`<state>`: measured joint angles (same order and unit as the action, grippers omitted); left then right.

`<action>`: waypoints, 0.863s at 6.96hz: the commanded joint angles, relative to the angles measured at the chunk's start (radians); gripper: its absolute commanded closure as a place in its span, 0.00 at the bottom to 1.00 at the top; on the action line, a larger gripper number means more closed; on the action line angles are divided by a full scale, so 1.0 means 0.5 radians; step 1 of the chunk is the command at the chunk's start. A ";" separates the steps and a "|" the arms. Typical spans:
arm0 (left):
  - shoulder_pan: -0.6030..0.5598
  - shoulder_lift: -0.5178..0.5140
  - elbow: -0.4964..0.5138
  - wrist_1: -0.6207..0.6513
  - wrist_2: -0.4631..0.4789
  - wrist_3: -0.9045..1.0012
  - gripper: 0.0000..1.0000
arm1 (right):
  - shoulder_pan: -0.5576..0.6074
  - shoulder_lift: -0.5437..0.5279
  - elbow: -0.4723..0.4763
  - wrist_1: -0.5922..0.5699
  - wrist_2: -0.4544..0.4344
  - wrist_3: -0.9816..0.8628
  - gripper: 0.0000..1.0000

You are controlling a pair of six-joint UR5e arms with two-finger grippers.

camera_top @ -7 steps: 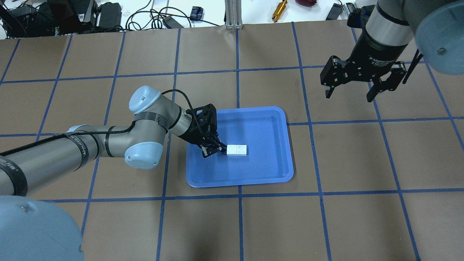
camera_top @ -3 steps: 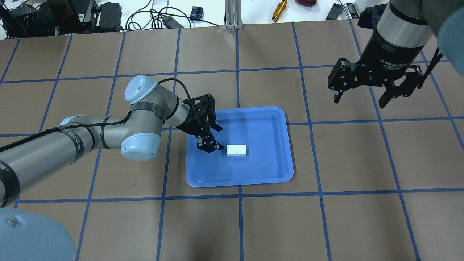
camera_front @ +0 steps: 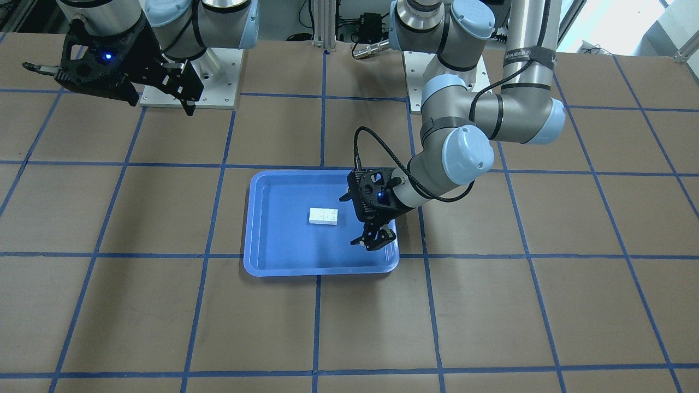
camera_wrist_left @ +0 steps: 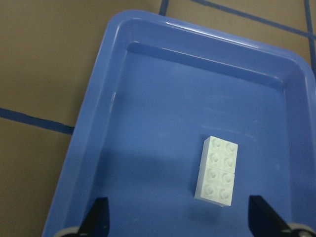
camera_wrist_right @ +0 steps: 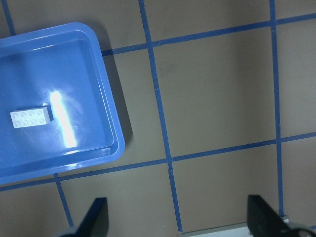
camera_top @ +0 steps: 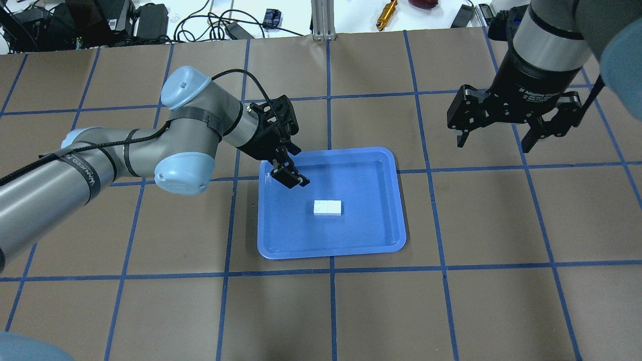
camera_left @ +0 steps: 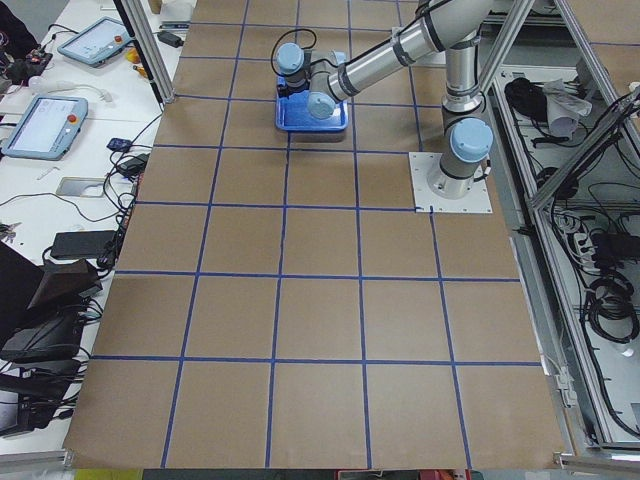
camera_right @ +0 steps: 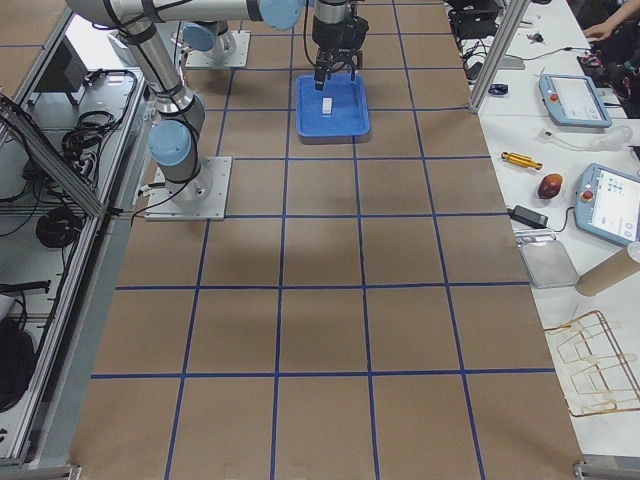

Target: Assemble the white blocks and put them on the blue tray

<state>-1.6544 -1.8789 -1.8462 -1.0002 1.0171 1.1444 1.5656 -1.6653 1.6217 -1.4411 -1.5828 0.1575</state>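
The right hand (camera_top: pixel 492 145) bears white lettering reading "2F Adaptive", the remainder illegible.

1 blue tray (camera_top: pixel 401 200) on the desk (camera_top: pixel 501 301). 2 white blocks (camera_top: pixel 327 207), joined as 1 piece. Left wrist view: 8 studs total, 4 per block. 2 robot arms: left arm (camera_top: pixel 125 155), right arm (camera_top: pixel 546 35). 2 tools, 1 per arm: left tool (camera_top: pixel 291 178), right tool (camera_top: pixel 493 145), 2 fingers each. On the side bench in the exterior right view: 2 teach pendants (camera_right: pixel 570 100), 1 brass cylinder (camera_right: pixel 522 160), 1 cardboard tube (camera_right: pixel 610 270).
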 commanded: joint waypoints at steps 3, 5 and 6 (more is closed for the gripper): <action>0.014 0.217 0.658 -0.705 0.337 -0.746 0.00 | 0.016 -0.007 -0.016 0.017 -0.001 -0.033 0.00; 0.087 0.348 0.667 -0.800 0.359 -1.307 0.00 | 0.020 -0.035 -0.025 0.017 -0.004 -0.036 0.00; 0.100 0.422 0.667 -0.807 0.565 -1.495 0.00 | 0.029 -0.041 -0.025 0.017 0.002 -0.039 0.00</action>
<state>-1.6167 -1.7100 -1.5166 -1.3870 1.2189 0.5270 1.5764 -1.6817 1.6099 -1.4331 -1.5830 0.1400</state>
